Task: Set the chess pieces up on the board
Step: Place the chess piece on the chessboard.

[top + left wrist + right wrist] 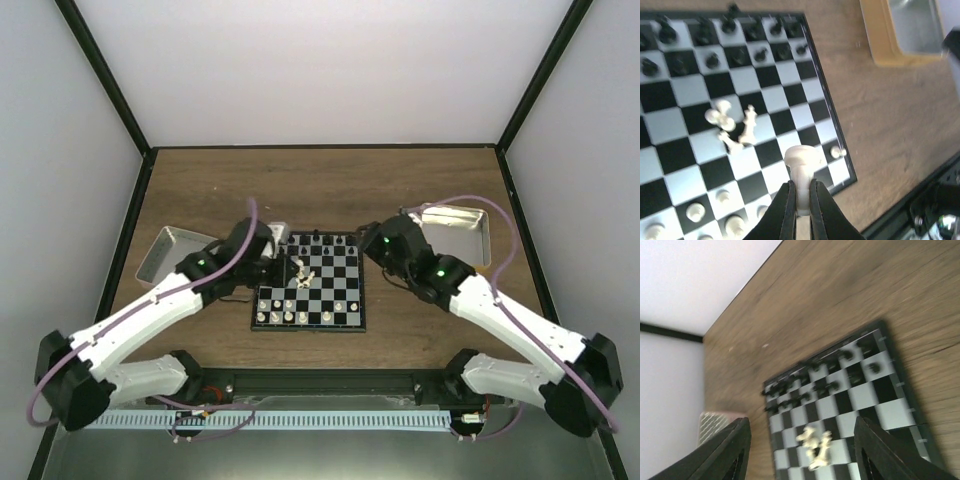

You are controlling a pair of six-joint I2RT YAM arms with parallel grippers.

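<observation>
1. Wood-grain table [300, 190] inside white walls fills your top view.
   - The board [335, 280] lies mid-table near the arms. A silver tray [150, 262] sits off to its left and a tin [482, 245] off to its right.
   - Black pieces [320, 243] line the far rows and cream pieces [290, 316] the near rows.
   - Your left gripper [290, 270] sits over the board's left half, and your right gripper [368, 243] hangs at its far right corner.
   - From up here you cannot tell how either claw stands.

2. Your left wrist view settles the left claw.
   - It is pinched tight on a cream-white piece [801, 162], gripped by the head with the wide base pointing away, above the board [670, 155].
   - Beyond it, toppled cream pieces [732, 125] lie heaped mid-board.
   - A gold-sided tin [880, 45] rests on the wood beside the board.

3. Your right wrist view is blurred.
   - The right claw's fingers [727, 450] are spread wide with nothing between them.
   - The board [890, 410] lies below, with black pieces [815, 375] on its far rows.
   - The toppled cream pieces [816, 442] show in the gap between the fingers.
</observation>
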